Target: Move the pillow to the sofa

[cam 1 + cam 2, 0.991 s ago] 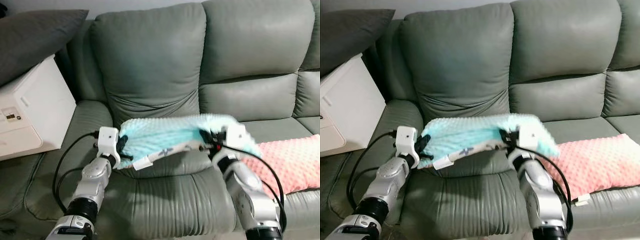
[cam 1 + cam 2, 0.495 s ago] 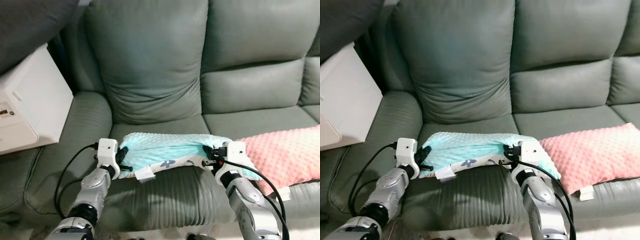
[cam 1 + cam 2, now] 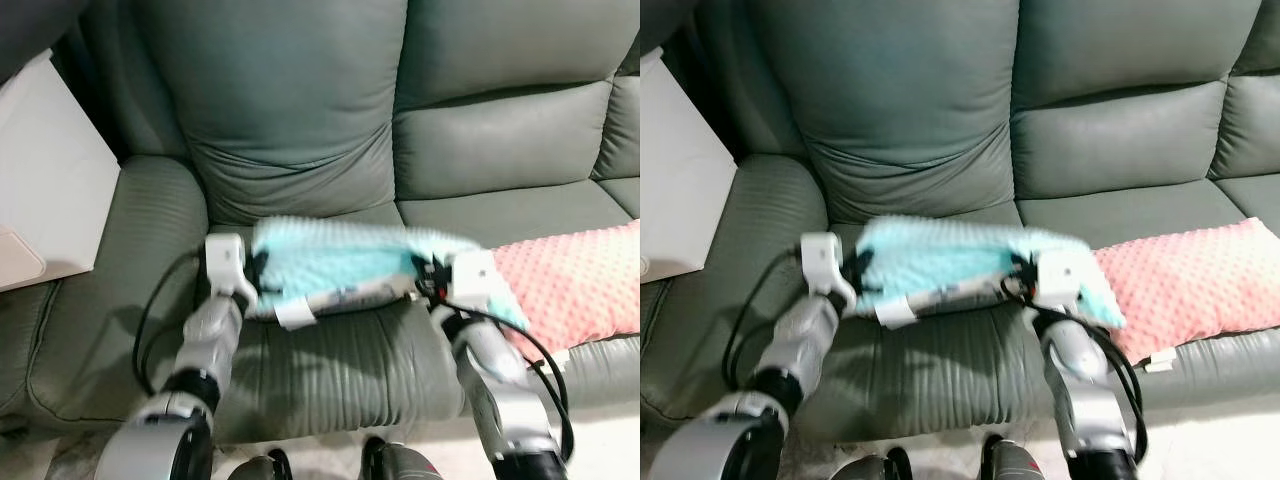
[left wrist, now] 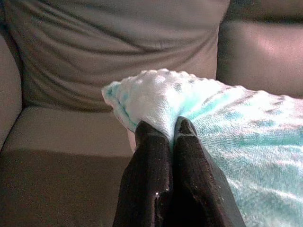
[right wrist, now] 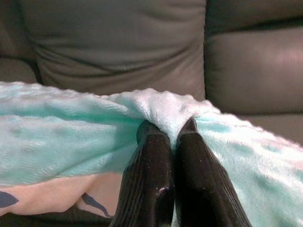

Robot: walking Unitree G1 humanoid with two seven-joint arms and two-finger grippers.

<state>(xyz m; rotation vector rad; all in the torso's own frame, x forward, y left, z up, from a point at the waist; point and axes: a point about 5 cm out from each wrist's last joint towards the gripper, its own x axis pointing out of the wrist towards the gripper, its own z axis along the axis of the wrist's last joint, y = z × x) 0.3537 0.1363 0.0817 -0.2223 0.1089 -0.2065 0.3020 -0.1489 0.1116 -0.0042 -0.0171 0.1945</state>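
A mint-green bumpy pillow (image 3: 335,260) with a floral white underside hangs just above the seat cushion of the grey-green sofa (image 3: 300,110). My left gripper (image 3: 256,271) is shut on the pillow's left edge, and its fingers (image 4: 151,156) pinch a fold of the fabric. My right gripper (image 3: 420,270) is shut on the pillow's top fabric, well in from its right edge, its fingers (image 5: 154,156) pinching the fabric the same way. The head views are blurred.
A pink bumpy pillow (image 3: 575,285) lies on the sofa seat to the right. A white box-like unit (image 3: 45,190) stands on the left beside the sofa's armrest (image 3: 120,270). The sofa's back cushions rise behind the pillow.
The camera has tilted down and moved closer to the sofa. Both grippers have carried the mint pillow forward and lower over the left seat cushion, still pinching its fabric.
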